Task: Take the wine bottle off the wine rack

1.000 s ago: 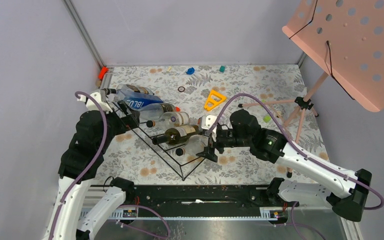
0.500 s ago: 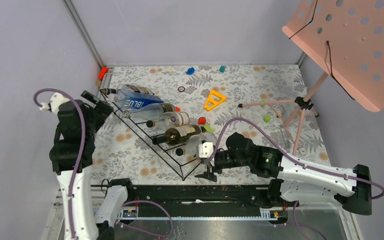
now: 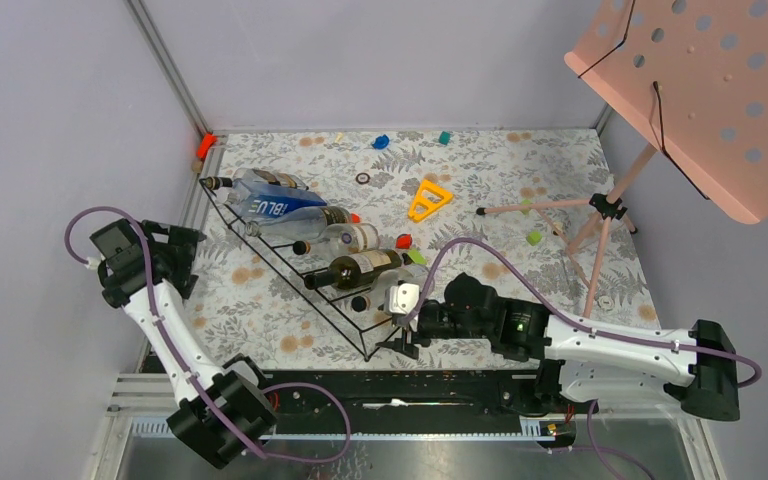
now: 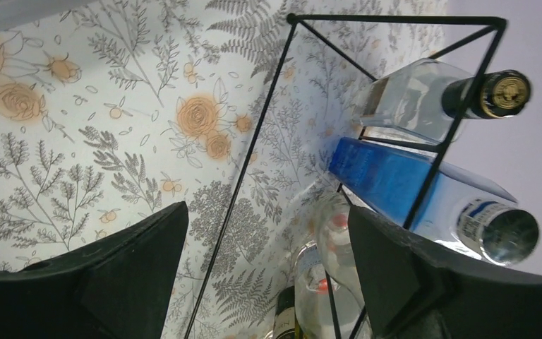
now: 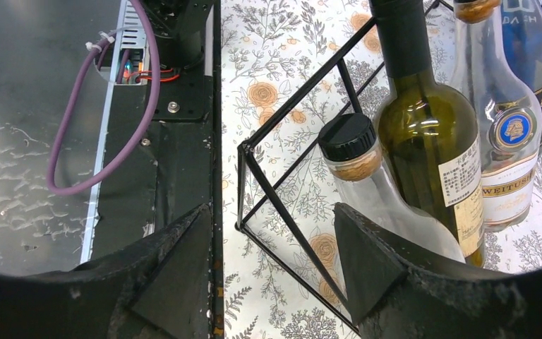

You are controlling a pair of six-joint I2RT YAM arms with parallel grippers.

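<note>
The black wire wine rack [image 3: 290,279] lies on the floral table with several bottles on it. The dark green wine bottle [image 3: 360,265] lies near its near end, beside a clear black-capped bottle [image 3: 385,292]. My right gripper [image 3: 400,338] is open and empty at the rack's near corner. In the right wrist view the gripper [image 5: 275,275] frames that rack corner [image 5: 243,152], with the wine bottle [image 5: 430,134] and the capped bottle [image 5: 356,162] just ahead. My left gripper [image 3: 186,258] is open and empty, left of the rack. In its wrist view the gripper [image 4: 268,282] faces the rack wire [image 4: 254,141] and a blue bottle [image 4: 395,180].
A pink perforated music stand [image 3: 700,90] on a tripod stands at the right. A yellow triangle [image 3: 428,200] and small coloured bits lie at the back. The black base rail [image 3: 390,385] runs along the near edge. A clear gold-capped bottle [image 4: 423,92] tops the rack's far end.
My left arm has drawn back from the rack's far end to the left. My right gripper has moved from beside the wine bottle down to the rack's near corner. The bottles have not moved.
</note>
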